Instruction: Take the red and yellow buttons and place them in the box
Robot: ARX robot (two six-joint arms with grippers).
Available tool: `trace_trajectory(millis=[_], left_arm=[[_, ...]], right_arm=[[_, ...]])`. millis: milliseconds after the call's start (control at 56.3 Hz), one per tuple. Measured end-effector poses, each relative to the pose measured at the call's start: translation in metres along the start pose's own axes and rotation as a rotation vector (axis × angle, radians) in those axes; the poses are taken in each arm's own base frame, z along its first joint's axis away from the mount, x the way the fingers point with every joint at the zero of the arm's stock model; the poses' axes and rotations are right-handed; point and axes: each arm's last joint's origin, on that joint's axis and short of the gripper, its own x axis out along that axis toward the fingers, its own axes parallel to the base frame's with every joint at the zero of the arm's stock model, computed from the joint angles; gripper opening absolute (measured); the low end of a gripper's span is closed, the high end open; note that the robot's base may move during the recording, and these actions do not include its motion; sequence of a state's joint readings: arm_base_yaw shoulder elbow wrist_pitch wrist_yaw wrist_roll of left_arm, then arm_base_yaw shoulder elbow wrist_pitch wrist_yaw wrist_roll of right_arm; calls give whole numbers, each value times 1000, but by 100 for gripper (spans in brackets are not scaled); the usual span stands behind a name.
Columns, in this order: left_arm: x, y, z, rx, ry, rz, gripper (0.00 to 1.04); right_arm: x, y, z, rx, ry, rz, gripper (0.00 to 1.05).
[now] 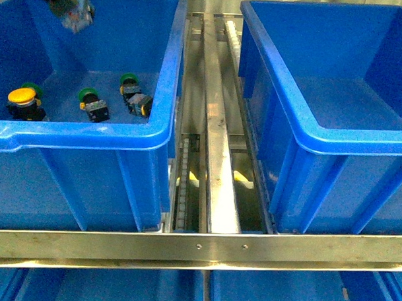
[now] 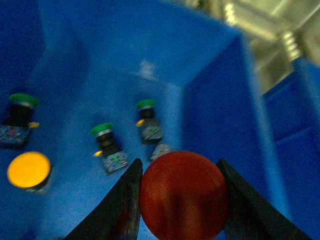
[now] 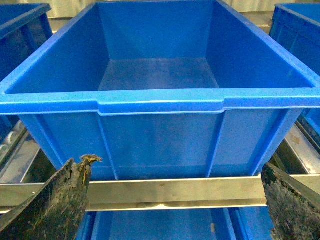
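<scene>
Finding: the left gripper [image 2: 177,167] is clamped on the red button [image 2: 184,195], with both jaws bearing on the sides of the round red cap. The switch body is hidden behind the cap in the wrist view. The load hangs above the floor of the source bin [image 1: 165,90], towards its far wall. Below the gripper and nearer the robot, the yellow button [image 1: 22,97] rests on the bin floor, not yet picked, just beside one of the green-capped switches [image 1: 93,104]. The other green ones lie below the gripper and to its right, and none is a task item. The box [image 1: 276,74], judged to be the destination, stands well to the right of the left gripper, beyond the metal rails [image 1: 215,124]. Nothing is seen inside it. The right gripper [image 3: 175,165] has its jaws spread wide with nothing between them, facing that box's near wall. The step in hand, as judged, is to carry the red button across. A rounded cap may slip, so firm clamping and no sudden swings are advised. Raise the load clear of both rims before travelling right. Release low, once over the box floor.
</scene>
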State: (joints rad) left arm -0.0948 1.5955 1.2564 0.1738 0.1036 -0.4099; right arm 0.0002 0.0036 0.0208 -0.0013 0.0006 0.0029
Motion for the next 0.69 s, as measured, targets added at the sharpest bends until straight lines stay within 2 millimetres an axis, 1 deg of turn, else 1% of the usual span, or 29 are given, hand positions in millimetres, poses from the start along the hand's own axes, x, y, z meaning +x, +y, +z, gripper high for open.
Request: trace_trajectory(millis=[71,124,142,231,302,373,479,568,692], left_arm=[[-19,5,6,-84,-79,-153,34],[-28,8,6,-129,-112,-234,34],[-31,8,4,-154,-116,-288,34],[-36,7,-5,-258,-121,-451,34],[-35,2,-16,-332,-96,-554,34],[-31,-9,-29,-391,-42,-677,34],[-26,-37,-50,-412,75,-839,34],[-24,-56,-64,-413,146,-919,34],[-17,-73,-78,-431,202,-969,34]], right_arm=[[0,0,0,0,0,0,99],[0,0,0,0,0,0,99],[0,0,0,0,0,0,99],[0,0,0,0,0,0,99],[0,0,0,0,0,0,99],[0,0,0,0,0,0,99],[0,0,0,0,0,0,99],[0,0,0,0,0,0,99],[0,0,0,0,0,0,99]])
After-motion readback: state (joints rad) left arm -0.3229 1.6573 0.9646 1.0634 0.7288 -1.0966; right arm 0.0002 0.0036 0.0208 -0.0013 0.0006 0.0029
